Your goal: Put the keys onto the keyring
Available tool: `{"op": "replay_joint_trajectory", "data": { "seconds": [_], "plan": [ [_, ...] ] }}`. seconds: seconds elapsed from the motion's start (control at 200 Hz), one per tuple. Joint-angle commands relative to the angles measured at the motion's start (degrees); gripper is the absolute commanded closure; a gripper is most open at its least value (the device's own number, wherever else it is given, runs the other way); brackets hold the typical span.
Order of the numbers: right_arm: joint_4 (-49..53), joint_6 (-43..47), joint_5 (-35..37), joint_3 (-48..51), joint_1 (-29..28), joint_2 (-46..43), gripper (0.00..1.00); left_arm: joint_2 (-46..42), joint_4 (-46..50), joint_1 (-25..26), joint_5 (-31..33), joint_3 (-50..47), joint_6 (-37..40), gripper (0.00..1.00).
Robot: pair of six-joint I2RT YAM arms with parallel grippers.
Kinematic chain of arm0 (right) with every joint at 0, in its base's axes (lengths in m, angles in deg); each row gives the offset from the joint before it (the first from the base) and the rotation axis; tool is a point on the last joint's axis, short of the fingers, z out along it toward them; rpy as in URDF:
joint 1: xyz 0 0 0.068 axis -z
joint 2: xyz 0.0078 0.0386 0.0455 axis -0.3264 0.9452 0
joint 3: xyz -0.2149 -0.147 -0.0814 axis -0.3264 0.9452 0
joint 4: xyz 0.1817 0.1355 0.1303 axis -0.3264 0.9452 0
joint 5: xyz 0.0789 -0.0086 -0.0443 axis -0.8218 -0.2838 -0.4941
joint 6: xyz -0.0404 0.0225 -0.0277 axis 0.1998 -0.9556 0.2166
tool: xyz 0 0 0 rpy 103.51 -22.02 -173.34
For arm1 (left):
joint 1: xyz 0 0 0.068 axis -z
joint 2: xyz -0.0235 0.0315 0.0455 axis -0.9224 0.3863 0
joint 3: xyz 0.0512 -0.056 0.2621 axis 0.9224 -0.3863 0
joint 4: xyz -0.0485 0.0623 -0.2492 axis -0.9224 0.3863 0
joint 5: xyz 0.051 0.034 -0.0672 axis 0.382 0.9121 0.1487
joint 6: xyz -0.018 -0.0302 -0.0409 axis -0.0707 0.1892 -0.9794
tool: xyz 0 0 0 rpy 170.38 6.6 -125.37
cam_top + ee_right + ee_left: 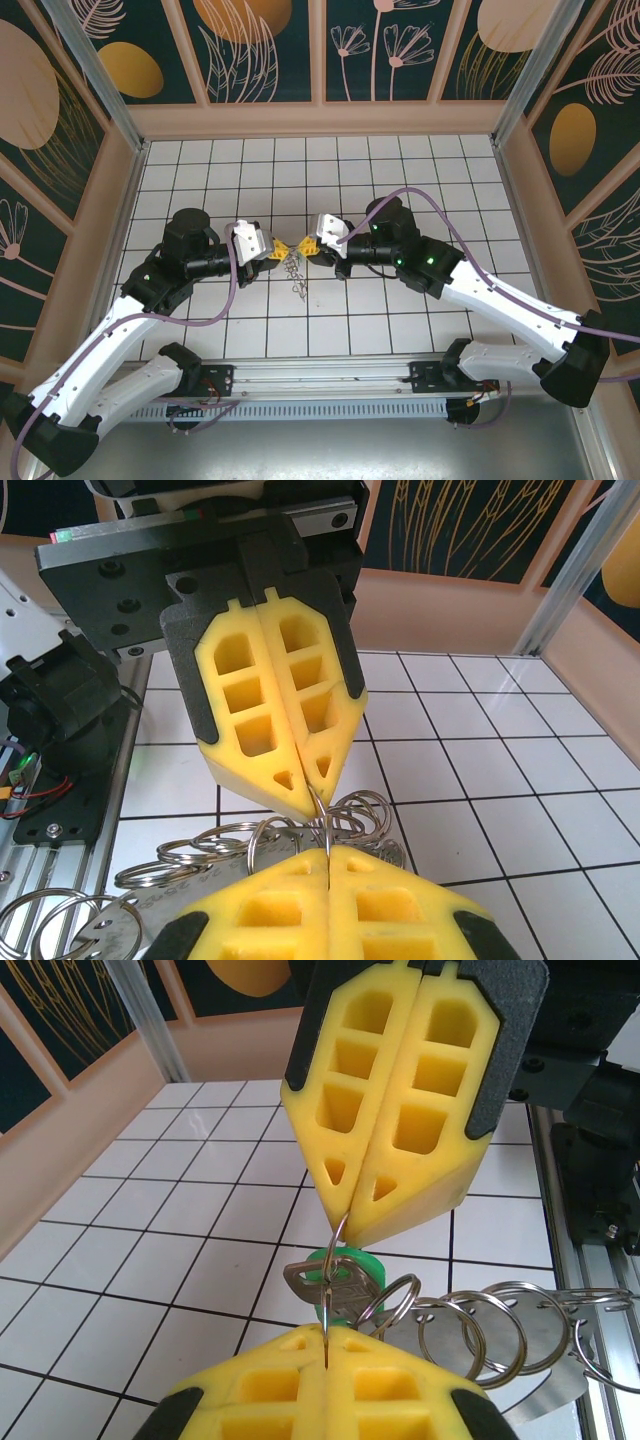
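Left claw (327, 1338) and right claw (352, 1222) meet tip to tip, both clamped shut on the thin silvery wire keyring (331, 1250) running straight between them. The green-headed silver key (338, 1282) sits on that strand, nearer the right arm.

White tiled floor (400, 170), dark floral walls (270, 50)

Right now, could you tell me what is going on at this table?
The left tool and the right tool meet tip to tip, both shut, each pinching the same thin keyring. A green-headed key sits against that ring; whether it is threaded on is unclear. A chain of split rings trails beside it.
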Motion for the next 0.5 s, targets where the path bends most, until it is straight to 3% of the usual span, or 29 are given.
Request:
{"op": "replay_joint_trajectory", "data": {
  "seconds": [0.0,0.495],
  "plan": [
    [-1.49,-0.66,-1.37,-1.24,0.34,0.52,1.00,-0.37,-1.57,0.33,-0.31,1.11,0.21,1.00],
    [-0.45,-0.32,-3.51,-0.88,0.28,1.48,1.00,-0.54,-1.65,0.33,-0.13,1.01,0.14,1.00]
  ]
}}
